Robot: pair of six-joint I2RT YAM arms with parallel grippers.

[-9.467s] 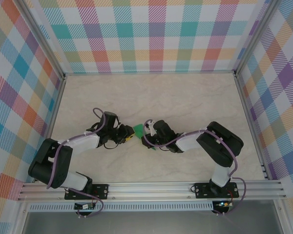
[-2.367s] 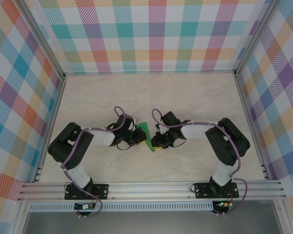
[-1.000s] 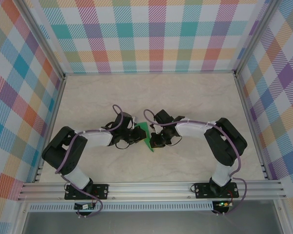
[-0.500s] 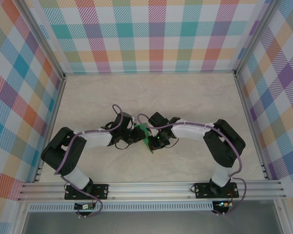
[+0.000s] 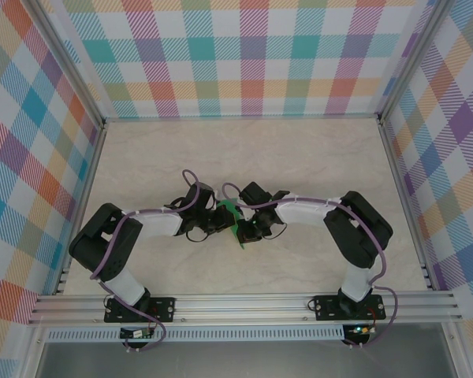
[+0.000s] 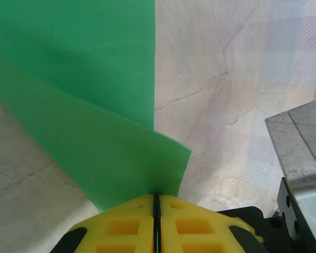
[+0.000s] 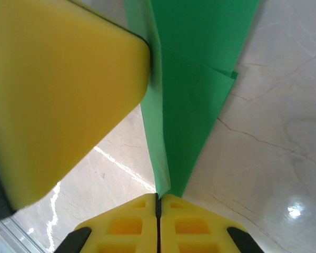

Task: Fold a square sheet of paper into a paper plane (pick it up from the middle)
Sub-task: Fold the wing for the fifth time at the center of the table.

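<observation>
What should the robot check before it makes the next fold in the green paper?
1. Left end effector shut on the folded bright-green paper sheet: ok.
2. Right end effector shut on the same sheet: ok.
3. Sheet free of tears where visible: ok.
4. Folded layers lined up evenly: cannot tell.
5. End effectors not bumping each other: cannot tell; they sit very close.
6. Sheet lifted off the pale marble-look table: cannot tell.
</observation>
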